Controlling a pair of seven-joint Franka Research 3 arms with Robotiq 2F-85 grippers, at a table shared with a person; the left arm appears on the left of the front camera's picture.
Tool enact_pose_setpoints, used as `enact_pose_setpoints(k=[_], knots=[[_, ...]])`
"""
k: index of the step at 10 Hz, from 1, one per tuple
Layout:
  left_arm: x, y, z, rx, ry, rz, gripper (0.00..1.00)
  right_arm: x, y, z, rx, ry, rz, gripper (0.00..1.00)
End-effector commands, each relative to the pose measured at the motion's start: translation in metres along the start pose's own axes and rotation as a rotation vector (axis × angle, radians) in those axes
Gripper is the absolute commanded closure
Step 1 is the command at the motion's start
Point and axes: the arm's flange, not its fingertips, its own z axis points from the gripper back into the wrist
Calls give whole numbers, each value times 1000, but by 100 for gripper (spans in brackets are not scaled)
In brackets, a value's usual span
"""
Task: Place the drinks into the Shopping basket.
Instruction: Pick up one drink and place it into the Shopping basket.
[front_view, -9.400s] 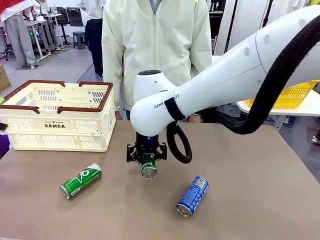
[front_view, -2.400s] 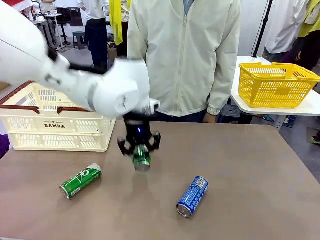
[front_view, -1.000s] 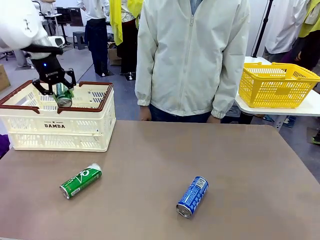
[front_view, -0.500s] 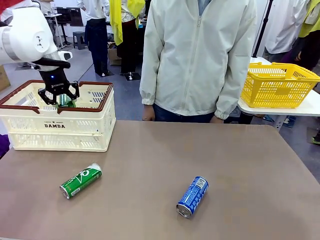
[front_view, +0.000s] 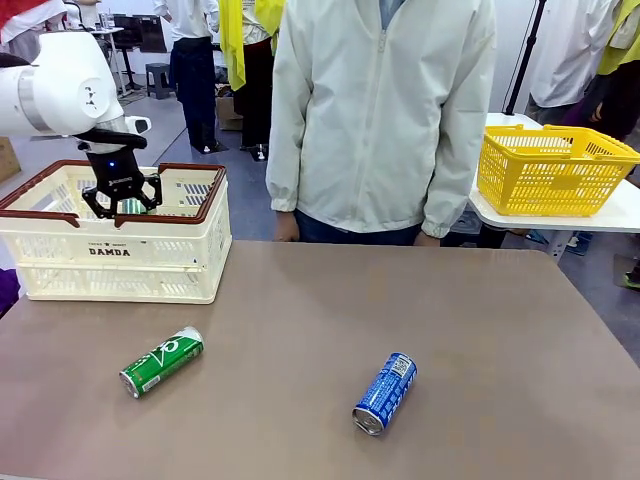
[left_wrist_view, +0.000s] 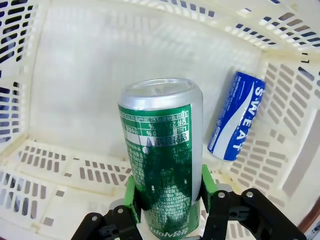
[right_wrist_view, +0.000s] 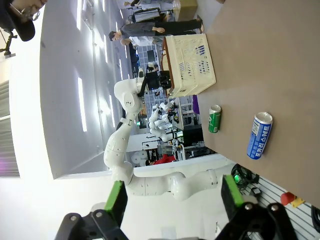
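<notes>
Holding a green can (left_wrist_view: 162, 150) tight, the left gripper (front_view: 122, 198) hangs down inside the basket (front_view: 110, 250). A blue can (left_wrist_view: 236, 122) lies on the basket floor near it. On the table (front_view: 480, 330) lie a second green can (front_view: 161, 361) and a second blue can (front_view: 385, 392), well apart. The right gripper (right_wrist_view: 172, 200) is wide open, holding nothing.

Brown tbl (front_view: 500, 330) w/ Shopping basket (front_view: 110, 272), green can (front_view: 161, 361), blue can (front_view: 385, 392) lying flat.

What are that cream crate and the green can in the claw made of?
Shopping basket: looks like moulded plastic, matt cream, with slotted walls and a brown-red rim. The green can, held by the left gripper: seemingly thin metal, glossy printed wall, bare silver top.
</notes>
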Motion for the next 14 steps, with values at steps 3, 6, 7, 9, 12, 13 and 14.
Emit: enact_pose_setpoints(k=[3, 6, 7, 9, 12, 13, 14], knots=[[9, -4, 6, 48, 0, 19, 0, -3, 1, 2, -2, 10, 14, 0], [8, -2, 13, 39, -15, 21, 0, -3, 1, 2, -2, 10, 14, 0], [4, -2, 22, 23, -28, 24, 0, -3, 1, 2, -2, 10, 14, 0], [-17, 4, 75, -96, -71, 94, 0, -3, 1, 2, -2, 10, 14, 0], [-86, 36, 164, -350, -1, 36, 0, -3, 1, 2, -2, 10, 14, 0], [-123, 56, 173, -459, 172, -105, 0, -3, 1, 2, -2, 10, 14, 0], [-154, 77, 172, -609, 298, -219, 0, -3, 1, 2, -2, 10, 14, 0]])
